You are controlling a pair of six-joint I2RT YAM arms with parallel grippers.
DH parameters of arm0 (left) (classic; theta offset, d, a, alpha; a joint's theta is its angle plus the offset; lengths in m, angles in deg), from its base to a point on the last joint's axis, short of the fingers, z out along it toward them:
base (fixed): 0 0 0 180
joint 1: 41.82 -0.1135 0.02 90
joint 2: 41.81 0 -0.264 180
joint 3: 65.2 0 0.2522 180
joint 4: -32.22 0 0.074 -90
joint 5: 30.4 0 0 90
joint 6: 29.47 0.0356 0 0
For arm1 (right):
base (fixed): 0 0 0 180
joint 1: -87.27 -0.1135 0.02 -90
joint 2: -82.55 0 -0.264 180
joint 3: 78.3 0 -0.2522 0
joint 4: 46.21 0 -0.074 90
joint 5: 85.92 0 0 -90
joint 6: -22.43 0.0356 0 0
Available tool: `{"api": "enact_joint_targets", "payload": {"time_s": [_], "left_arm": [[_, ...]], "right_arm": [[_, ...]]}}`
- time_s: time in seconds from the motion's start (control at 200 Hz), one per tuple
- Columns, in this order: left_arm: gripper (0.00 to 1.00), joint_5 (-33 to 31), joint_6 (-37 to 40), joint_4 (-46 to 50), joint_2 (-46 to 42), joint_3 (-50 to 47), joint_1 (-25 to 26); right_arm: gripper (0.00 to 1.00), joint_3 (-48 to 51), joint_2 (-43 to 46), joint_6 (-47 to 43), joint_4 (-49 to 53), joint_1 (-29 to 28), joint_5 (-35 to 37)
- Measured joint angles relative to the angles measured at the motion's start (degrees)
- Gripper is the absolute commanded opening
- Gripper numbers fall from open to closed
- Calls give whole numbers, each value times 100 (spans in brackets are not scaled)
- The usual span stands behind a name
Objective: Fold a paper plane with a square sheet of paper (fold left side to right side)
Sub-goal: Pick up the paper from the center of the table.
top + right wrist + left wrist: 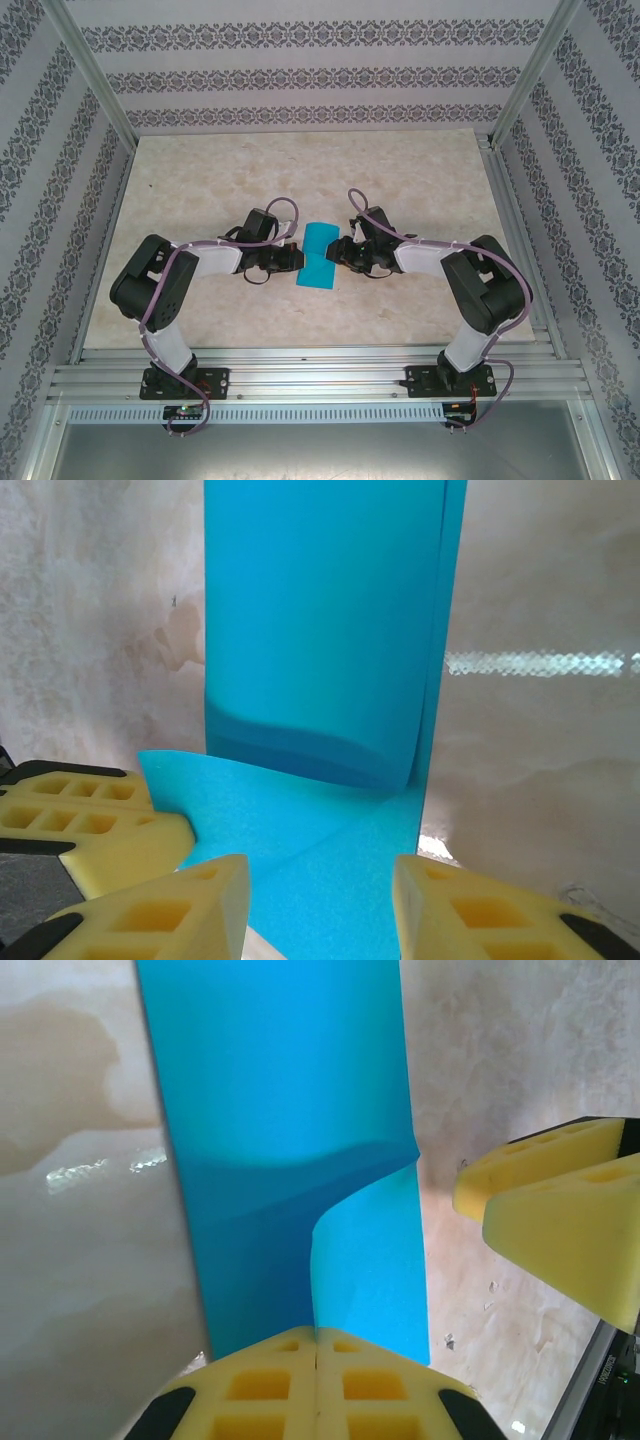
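Note:
The square sheet of paper (319, 254), bright cyan-blue, lies on the table between both grippers, doubled over into a tall narrow shape; no paper plane form shows. In the left wrist view the paper (280, 1110) has a near flap curling up. My left gripper (317, 1334) is shut on that flap's edge, and it sits at the sheet's left side (293, 259). My right gripper (320, 872) is open, its fingers (465, 905) standing either side of the paper (320, 630) near its right edge (343, 251). The flap's underside is hidden.
The marble-patterned tabletop (200, 180) stretches around the paper. Patterned walls and metal posts (95, 70) enclose it, and an aluminium rail (320, 380) runs along the near edge. The right gripper's yellow fingers (560, 1220) show close beside the sheet in the left wrist view.

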Motion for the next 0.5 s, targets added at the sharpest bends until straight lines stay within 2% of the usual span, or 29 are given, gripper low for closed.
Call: {"api": "enact_joint_targets", "payload": {"time_s": [0.18, 0.5], "left_arm": [[1, -44, 0, 0, -4, 0, -72], [3, -83, 0, 0, -4, 0, -94]], "right_arm": [[43, 0, -138, 44, -166, 0, -142], [42, -24, -380, 247, -501, -37, -339]]}}
